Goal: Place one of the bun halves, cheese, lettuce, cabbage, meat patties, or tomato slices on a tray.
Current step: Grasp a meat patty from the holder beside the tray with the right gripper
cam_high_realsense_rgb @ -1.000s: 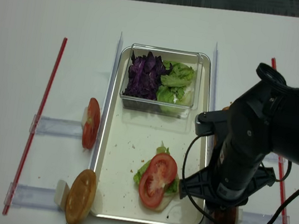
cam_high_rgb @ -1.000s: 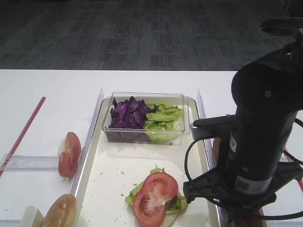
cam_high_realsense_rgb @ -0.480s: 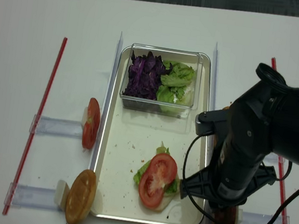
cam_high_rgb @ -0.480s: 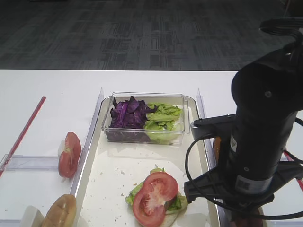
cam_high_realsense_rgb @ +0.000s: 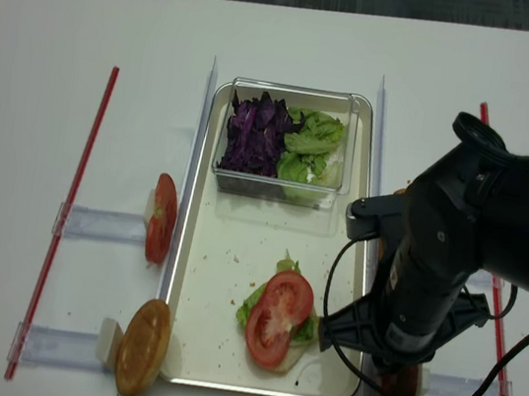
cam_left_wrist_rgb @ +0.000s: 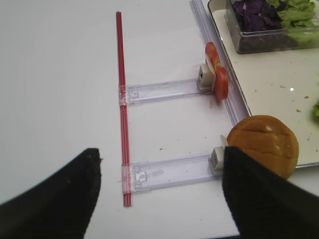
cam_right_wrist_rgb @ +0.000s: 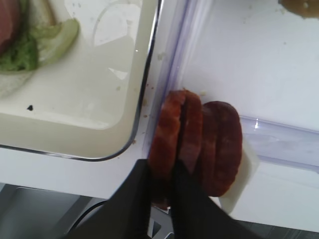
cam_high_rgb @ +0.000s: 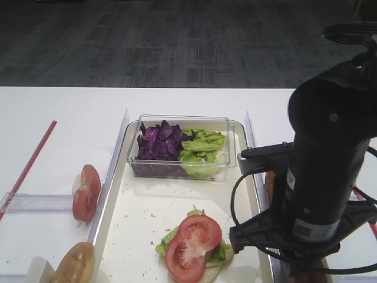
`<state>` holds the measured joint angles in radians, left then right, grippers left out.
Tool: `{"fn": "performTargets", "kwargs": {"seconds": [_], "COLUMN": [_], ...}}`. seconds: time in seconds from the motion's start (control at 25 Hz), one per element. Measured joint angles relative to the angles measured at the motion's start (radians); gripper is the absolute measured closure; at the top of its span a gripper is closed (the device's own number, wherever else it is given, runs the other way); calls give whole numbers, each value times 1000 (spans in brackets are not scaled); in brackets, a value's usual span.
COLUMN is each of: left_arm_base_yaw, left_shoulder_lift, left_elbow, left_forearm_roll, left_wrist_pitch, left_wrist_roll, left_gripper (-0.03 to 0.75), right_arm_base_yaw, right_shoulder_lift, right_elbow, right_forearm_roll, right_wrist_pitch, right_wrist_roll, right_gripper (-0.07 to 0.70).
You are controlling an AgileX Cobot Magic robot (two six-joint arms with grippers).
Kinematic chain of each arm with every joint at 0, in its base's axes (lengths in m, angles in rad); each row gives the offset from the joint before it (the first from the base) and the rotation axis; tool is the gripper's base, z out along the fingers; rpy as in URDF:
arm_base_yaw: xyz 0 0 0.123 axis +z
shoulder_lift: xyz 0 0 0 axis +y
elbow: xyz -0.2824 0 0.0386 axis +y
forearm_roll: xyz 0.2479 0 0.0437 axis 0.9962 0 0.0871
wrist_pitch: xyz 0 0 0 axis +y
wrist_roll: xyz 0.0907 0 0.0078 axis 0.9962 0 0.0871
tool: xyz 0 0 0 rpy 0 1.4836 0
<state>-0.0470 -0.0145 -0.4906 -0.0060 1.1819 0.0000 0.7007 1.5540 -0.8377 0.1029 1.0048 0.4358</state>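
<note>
The meat patties (cam_right_wrist_rgb: pixel 199 144) stand on edge in a short row just outside the tray's (cam_right_wrist_rgb: pixel 149 74) near right corner, propped against a pale block at the end of a clear plastic rail (cam_right_wrist_rgb: pixel 279 144). The right gripper (cam_right_wrist_rgb: pixel 162 191) has finished closing over the last second: its two dark fingers (cam_right_wrist_rgb: pixel 137 199) now pinch the lower edge of the patty nearest the tray, where a moment ago they were parted around it. That reads as the grasp being made, so the step in hand is lifting this patty out of the row and carrying it across the rim onto the tray.

The gripped patty is a flat disc, pinkish red with a darker brown rim, pressed face to face with its neighbours (it may drag the next one along when pulled).

On the tray, a tomato slice (cam_high_rgb: pixel 192 247) lies on lettuce (cam_high_rgb: pixel 167 242) over a pale bun base, and a clear box (cam_high_rgb: pixel 179 147) holds purple cabbage (cam_high_rgb: pixel 158 141) and more lettuce. Left of the tray, another tomato slice (cam_left_wrist_rgb: pixel 218 77) and a bun half (cam_left_wrist_rgb: pixel 263 145) stand in their own rails. The left gripper (cam_left_wrist_rgb: pixel 159 199) hangs there with its jaws wide apart, holding nothing.
</note>
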Motion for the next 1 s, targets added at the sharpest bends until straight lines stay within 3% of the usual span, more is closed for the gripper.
{"fn": "performTargets", "kwargs": {"seconds": [1.0], "left_arm_base_yaw": [0], "left_shoulder_lift": [0], "left_elbow": [0], "left_forearm_roll": [0], "left_wrist_pitch": [0], "left_wrist_roll": [0], "left_gripper": [242], "right_arm_base_yaw": [0], "right_shoulder_lift": [0], "right_elbow": [0], "right_forearm_roll": [7], "right_wrist_pitch": [14], "right_wrist_roll": [-3], "right_gripper": [498]}}
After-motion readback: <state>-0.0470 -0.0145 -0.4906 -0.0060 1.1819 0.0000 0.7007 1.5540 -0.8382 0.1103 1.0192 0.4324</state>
